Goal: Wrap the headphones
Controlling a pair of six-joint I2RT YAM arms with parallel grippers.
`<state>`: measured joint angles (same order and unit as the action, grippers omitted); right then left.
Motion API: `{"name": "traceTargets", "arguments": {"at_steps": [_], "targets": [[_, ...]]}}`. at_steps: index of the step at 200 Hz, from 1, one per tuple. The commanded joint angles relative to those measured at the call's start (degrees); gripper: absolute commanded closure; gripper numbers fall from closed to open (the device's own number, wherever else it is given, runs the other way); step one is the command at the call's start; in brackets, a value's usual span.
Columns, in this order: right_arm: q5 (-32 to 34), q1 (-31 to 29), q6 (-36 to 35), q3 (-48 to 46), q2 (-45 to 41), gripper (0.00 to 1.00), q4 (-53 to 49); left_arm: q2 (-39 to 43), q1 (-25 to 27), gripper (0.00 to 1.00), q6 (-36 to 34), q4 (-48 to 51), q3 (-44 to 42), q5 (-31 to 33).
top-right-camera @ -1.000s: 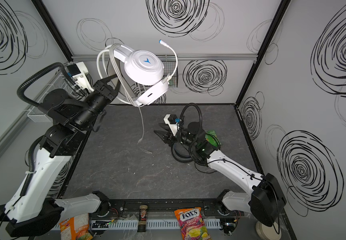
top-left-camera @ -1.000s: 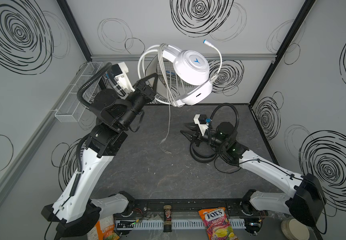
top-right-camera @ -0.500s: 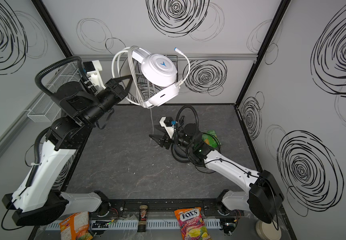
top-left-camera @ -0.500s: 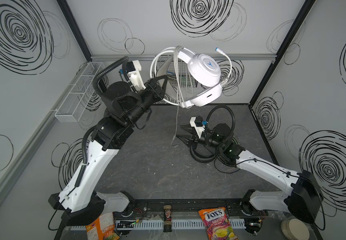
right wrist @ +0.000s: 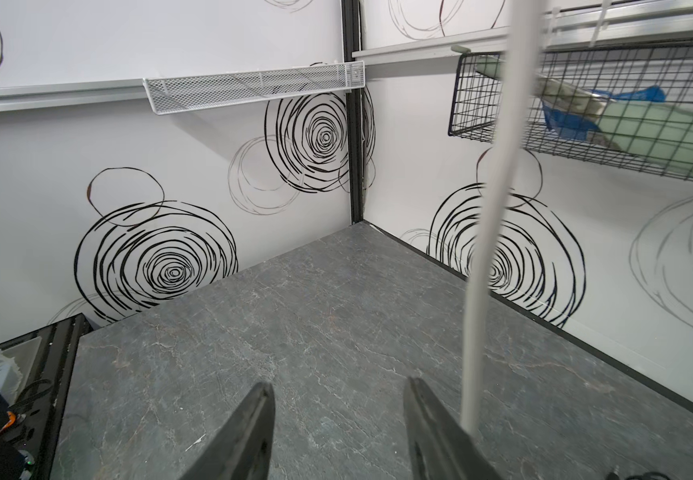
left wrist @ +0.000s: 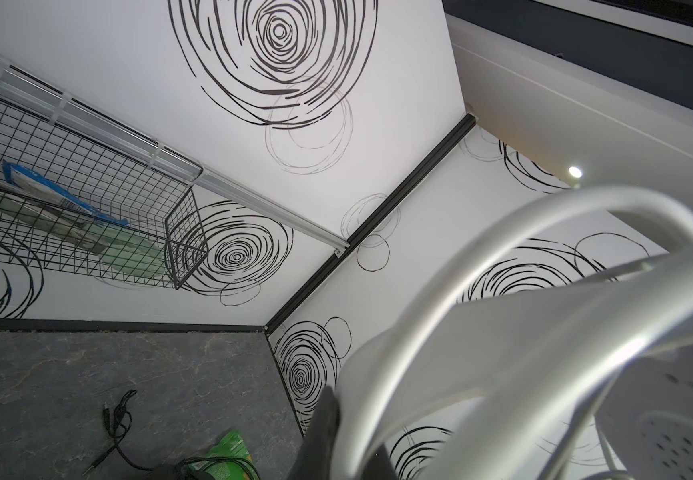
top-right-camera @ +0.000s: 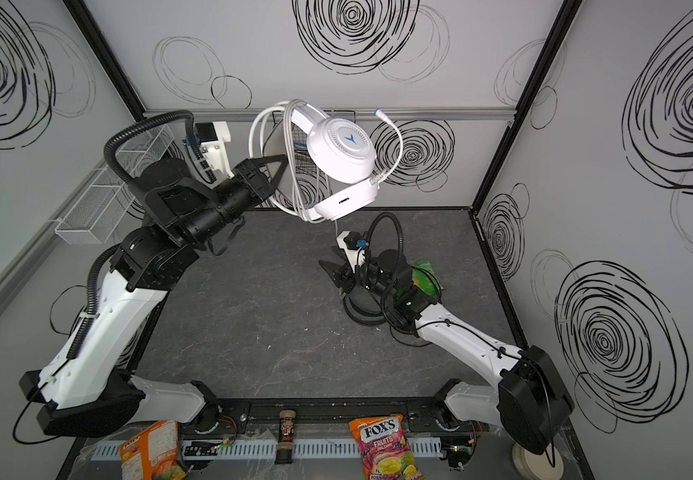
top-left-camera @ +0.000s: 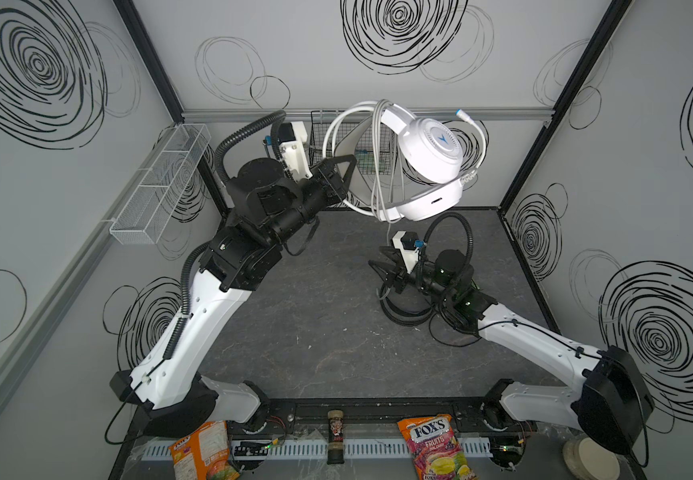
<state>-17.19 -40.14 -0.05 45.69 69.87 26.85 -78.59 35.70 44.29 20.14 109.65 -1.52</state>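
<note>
The white headphones (top-left-camera: 428, 158) (top-right-camera: 345, 151) hang high in the air at the back. My left gripper (top-left-camera: 347, 174) (top-right-camera: 280, 172) (left wrist: 349, 449) is shut on their headband (left wrist: 503, 332). Their white cable (top-left-camera: 336, 137) is looped several times around the headband, and one strand (right wrist: 482, 249) hangs down. It ends just outside one finger (right wrist: 432, 432) of my right gripper (top-left-camera: 378, 266) (top-right-camera: 328, 266) (right wrist: 338, 395), which is open and empty, well above the table. The black headphones (top-left-camera: 403, 316) (top-right-camera: 361, 316) lie on the table under my right arm, partly hidden by it.
A black wire basket (left wrist: 87, 232) hangs on the back wall behind the white headphones. A white mesh shelf (top-left-camera: 157, 187) is on the left wall. A green packet (top-right-camera: 426, 274) lies by my right arm. Snack bags (top-left-camera: 436, 444) and a bottle (top-left-camera: 335, 440) line the front edge.
My left arm has carried the white headphones to the right, and the hanging strand now drops beside my right gripper. The right gripper has barely moved.
</note>
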Motion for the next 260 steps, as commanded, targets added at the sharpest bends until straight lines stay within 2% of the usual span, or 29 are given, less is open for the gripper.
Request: {"name": "traceTargets", "arguments": {"at_steps": [1,39,61,94,127,180,260], "targets": [[0.0,1.5,0.0,-0.7,-4.3,0.46,-4.7,0.4,0.2,1.0,0.6,-6.0,2.9,-0.2],[1.3,3.3,-0.4,-6.0,-12.1,0.46,-9.0,0.5,0.2,1.0,0.3,-5.6,2.9,-0.1],[1.5,5.1,-1.0,-6.9,-13.6,0.45,-9.5,0.5,0.3,1.0,0.3,-5.3,2.8,-0.2],[-3.1,5.9,-3.1,-5.4,-9.8,0.42,-6.8,0.8,0.4,1.0,0.3,-5.0,2.6,0.2],[-6.9,5.1,-2.3,-3.7,-5.3,0.34,-5.7,1.0,0.5,1.0,0.2,-4.9,2.6,0.6],[-8.2,2.9,0.9,-4.0,-2.8,0.26,-0.6,1.6,0.6,1.0,0.4,-4.9,1.7,0.5],[-4.9,-0.1,-0.4,-3.0,0.6,0.26,0.3,1.1,1.1,1.0,1.0,-5.0,2.5,-0.4]]}}
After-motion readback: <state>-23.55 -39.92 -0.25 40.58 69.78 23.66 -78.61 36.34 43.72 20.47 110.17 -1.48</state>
